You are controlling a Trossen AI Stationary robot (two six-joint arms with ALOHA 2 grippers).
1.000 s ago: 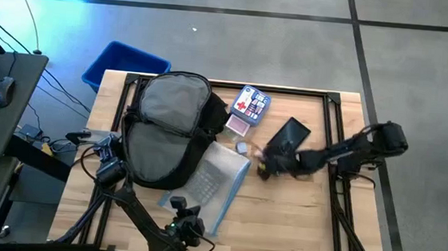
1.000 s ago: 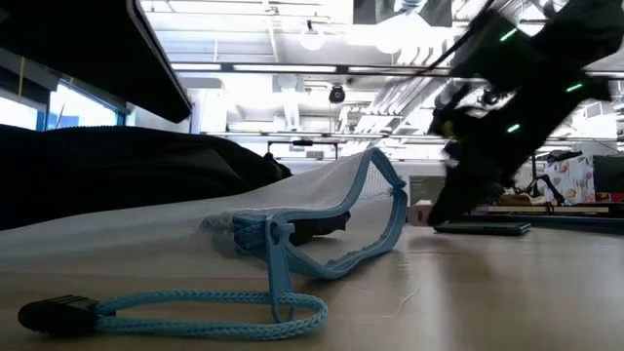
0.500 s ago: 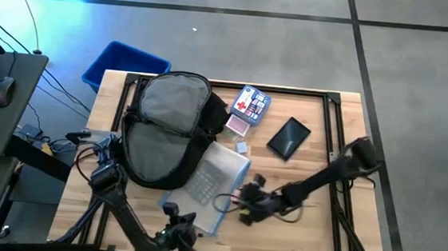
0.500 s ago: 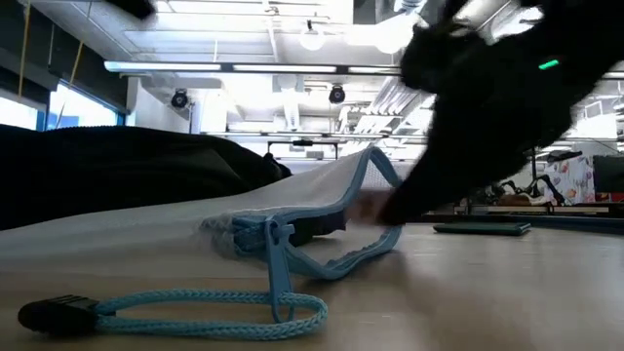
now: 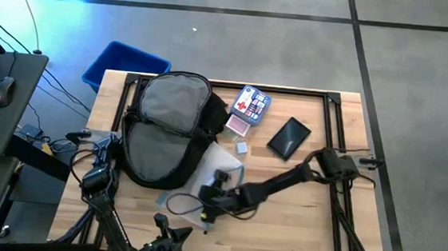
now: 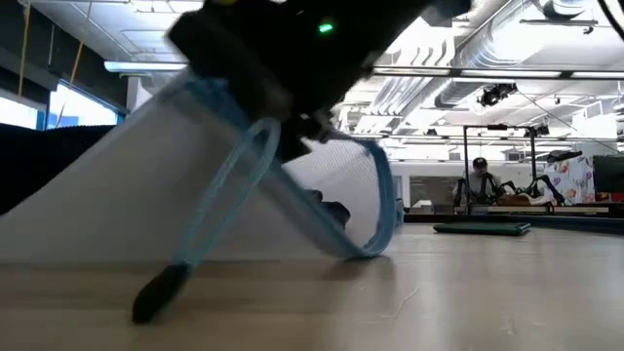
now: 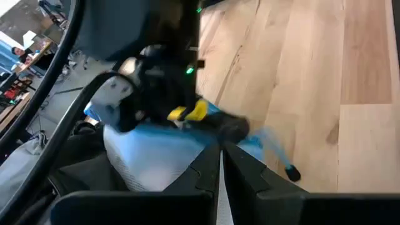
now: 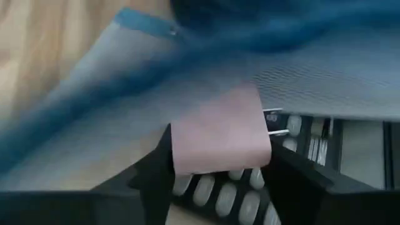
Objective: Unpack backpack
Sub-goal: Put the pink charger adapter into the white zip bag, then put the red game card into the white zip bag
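Backpack point(image 5: 164, 125) is lying open, grey lining up, on the left-centre of the table point(image 5: 305, 220), and nothing is reaching into it. The right gripper point(image 5: 217, 191) has been swinging away from the dark phone point(image 5: 289, 137) and is now working at the mesh pouch point(image 5: 217, 163) just in front of the bag. From the low view, the pouch, flat a second ago, is tilting up on one edge, with its cord's black end point(image 6: 156, 292) touching the wood.

Only the right wrist view is showing what sits between the jaws: a pink plug point(image 8: 219, 131), apparently being pinched, above rows of pale keys point(image 8: 219, 187) under the mesh. So an unpacked item is probably being tidied rather than another pulled out. The left gripper point(image 7: 220, 169) is waiting at the table's front, fingers pressed together.
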